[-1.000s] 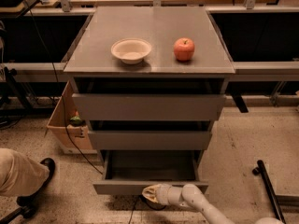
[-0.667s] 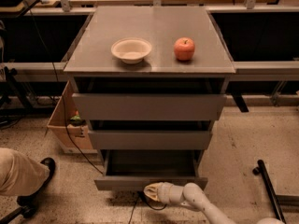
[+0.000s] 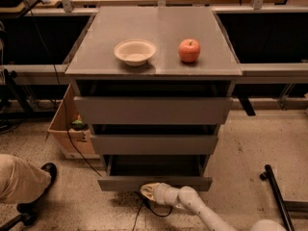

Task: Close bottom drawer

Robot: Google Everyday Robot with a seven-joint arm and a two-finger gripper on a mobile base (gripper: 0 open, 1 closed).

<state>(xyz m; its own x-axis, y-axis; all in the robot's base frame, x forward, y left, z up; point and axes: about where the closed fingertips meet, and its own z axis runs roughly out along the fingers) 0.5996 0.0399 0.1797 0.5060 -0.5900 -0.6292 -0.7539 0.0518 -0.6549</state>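
The grey cabinet (image 3: 159, 37) fills the middle of the view, with its flat top facing the camera. It has three drawers, and each one is pulled out a little. The top drawer (image 3: 154, 110) has the tallest front, and the middle drawer (image 3: 154, 144) sits under it. The bottom drawer (image 3: 154, 183) is the lowest, just above the floor. It is partly open, and its shallow dark inside shows behind the low front panel.

The white robot arm (image 3: 192, 207) comes in from the lower right corner. It lies low over the floor, bent at one joint, and reaches to the left. A cardboard box (image 3: 67, 129) stands on the floor at the left of the cabinet, and a person's leg (image 3: 21, 179) is in the lower left corner.

On the top, a pale bowl (image 3: 135, 52) and a red apple (image 3: 189, 50) stand near each other but apart. The gripper (image 3: 149, 191) is in front of the bottom drawer's front panel, close to its lower edge. It is closed.
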